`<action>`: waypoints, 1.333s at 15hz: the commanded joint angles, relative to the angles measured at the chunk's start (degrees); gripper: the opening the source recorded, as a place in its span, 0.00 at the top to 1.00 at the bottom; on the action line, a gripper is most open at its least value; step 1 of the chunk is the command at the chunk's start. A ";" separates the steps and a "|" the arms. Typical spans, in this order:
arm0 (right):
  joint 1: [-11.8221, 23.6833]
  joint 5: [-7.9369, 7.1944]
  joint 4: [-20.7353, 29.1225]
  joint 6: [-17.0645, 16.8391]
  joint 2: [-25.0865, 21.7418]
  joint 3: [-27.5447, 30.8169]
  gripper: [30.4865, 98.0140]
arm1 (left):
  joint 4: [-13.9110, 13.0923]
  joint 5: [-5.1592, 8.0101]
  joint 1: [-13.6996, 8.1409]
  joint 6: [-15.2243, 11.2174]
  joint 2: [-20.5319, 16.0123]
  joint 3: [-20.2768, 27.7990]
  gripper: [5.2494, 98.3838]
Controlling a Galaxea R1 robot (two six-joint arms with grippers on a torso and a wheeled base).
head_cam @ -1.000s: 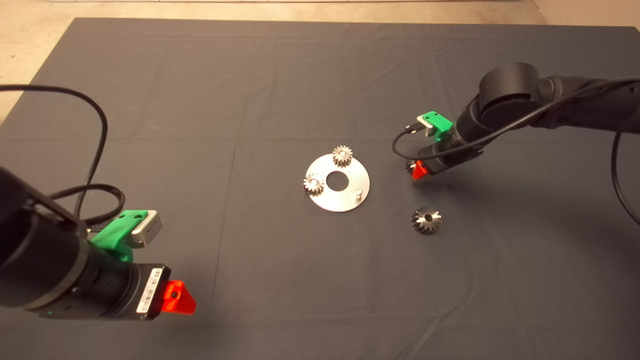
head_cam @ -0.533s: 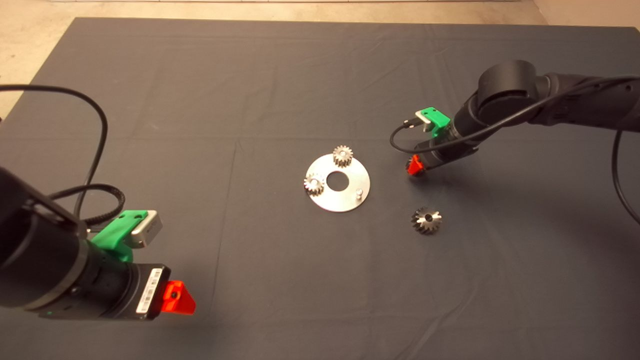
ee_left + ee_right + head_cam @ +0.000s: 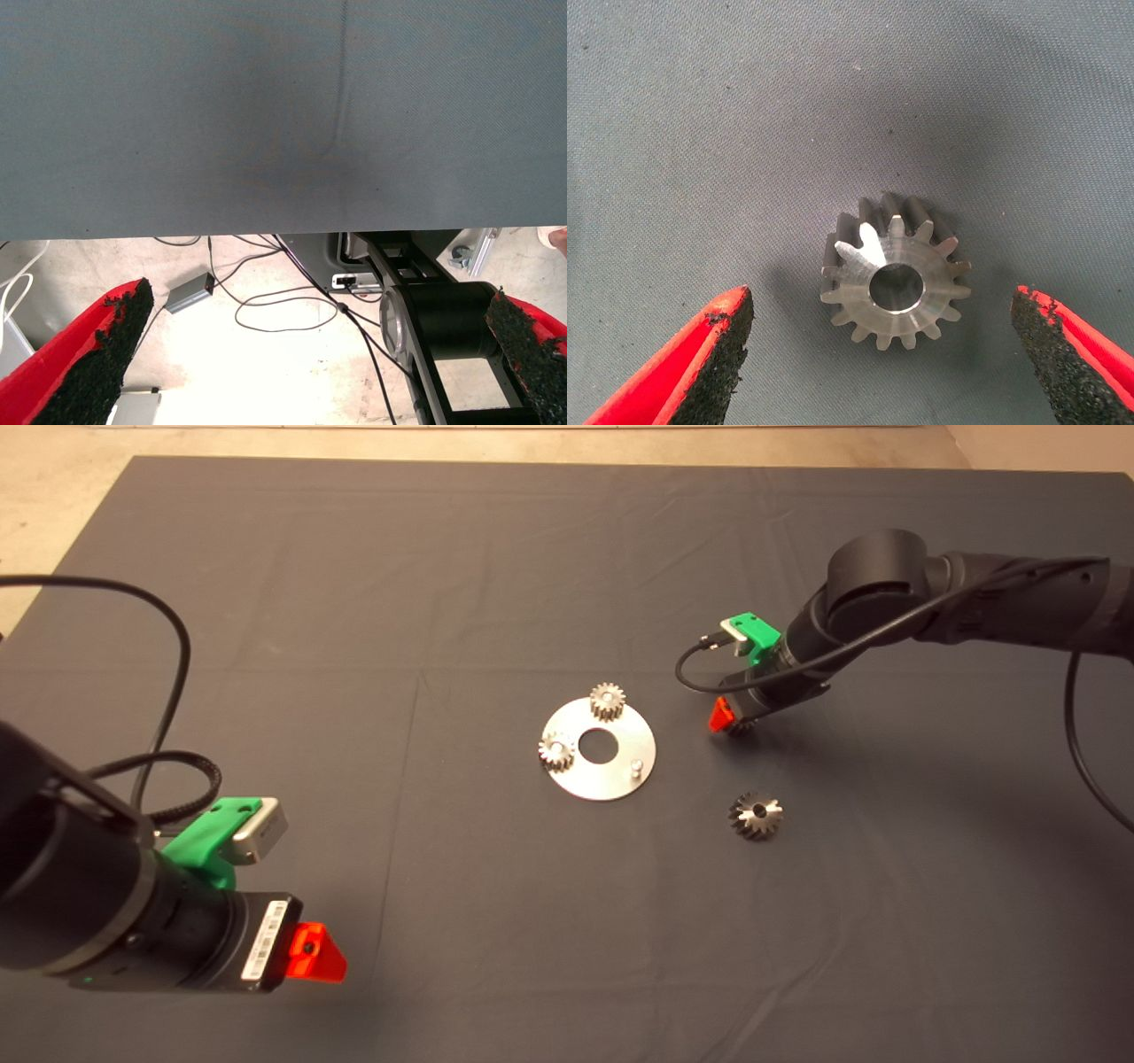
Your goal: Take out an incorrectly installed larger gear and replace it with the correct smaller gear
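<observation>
The larger gear [image 3: 756, 815], steel with flared teeth, lies loose on the mat, right of a round steel plate [image 3: 611, 784]. The plate carries two small gears [image 3: 607, 701] [image 3: 555, 751] and a bare peg [image 3: 636, 765]. The smaller gear [image 3: 895, 274] lies flat on the mat right of the plate. My right gripper [image 3: 726, 722] [image 3: 886, 354] hangs over it, open, with one finger [image 3: 700, 363] on each side and neither touching. In the head view this gripper mostly hides that gear. My left gripper [image 3: 310, 952] is parked at the lower left, open.
The dark mat [image 3: 496, 584] covers the table. In the left wrist view the mat's edge [image 3: 266, 232] shows, with floor, cables and a small box [image 3: 188, 293] beyond it. The right arm's cable [image 3: 700, 682] loops beside its wrist.
My right gripper has shifted a little to the left and toward the far side, staying low by the smaller gear. The left arm, plate and gears have not moved.
</observation>
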 commanded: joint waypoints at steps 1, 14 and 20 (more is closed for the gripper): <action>1.07 0.02 0.68 -0.20 -0.29 0.07 0.30 | -1.11 0.30 -0.35 -0.22 -0.04 0.76 0.01; 0.98 0.11 0.68 0.15 -0.65 0.16 0.34 | -1.11 0.30 -0.35 -0.17 -0.12 0.76 0.01; 0.89 0.11 0.68 0.23 -0.56 0.14 0.47 | -1.11 0.30 -0.35 -0.17 -0.19 0.85 0.01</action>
